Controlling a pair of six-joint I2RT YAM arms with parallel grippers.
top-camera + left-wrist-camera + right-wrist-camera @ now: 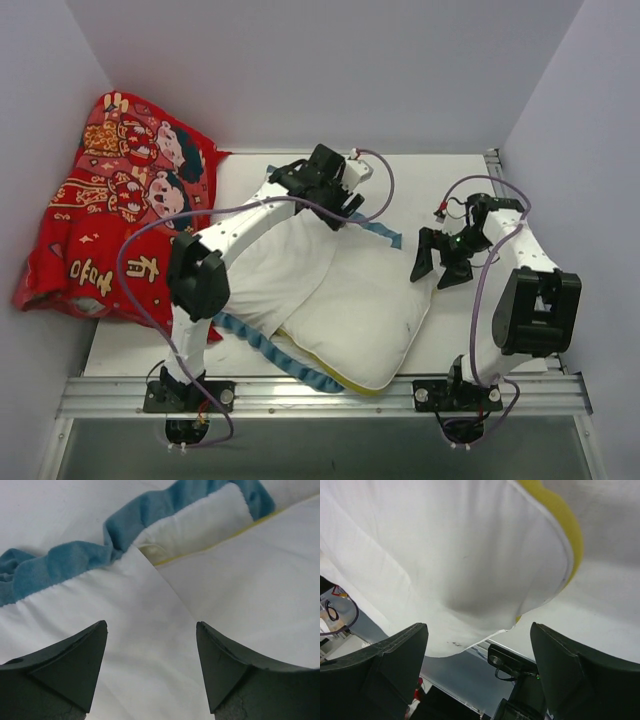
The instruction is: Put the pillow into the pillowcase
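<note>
The pillow (pixel 365 315) lies in the middle of the counter (pixel 440 190), slanting toward the near edge, where its yellow piping (pixel 355 388) shows at the near corner. The pillowcase (pixel 262 262) is spread white side out just to its left and touching it. Its blue ruffled trim (pixel 262 345) runs along the near-left side of the pillow, and another stretch of trim surfaces past the pillow's far side. The left claw (pixel 340 208) hangs over the far part of this fabric, toward the middle of the far edge. In the left wrist view the left claw (pixel 152 625) is released, its 2 fingers spread wide over a white flap of the pillowcase (pixel 125 640) with nothing pinched between them. Just ahead of it, a corner of the pillow (pixel 260 580) sits against the blue ruffled trim (pixel 75 562); it may be tucked slightly under the trim, though the view is too close to be sure. The right claw (pixel 440 268) sits at the pillow's right side, just beside its far-right corner. In the right wrist view the right claw (pixel 479 626) is also released, fingers apart and holding nothing, with the pillow (pixel 460 550) and its yellow piping (pixel 562 520) filling the view ahead. A red cloth (pixel 110 220) printed with cartoon figures lies heaped in the far-left corner, apart from both claws.
</note>
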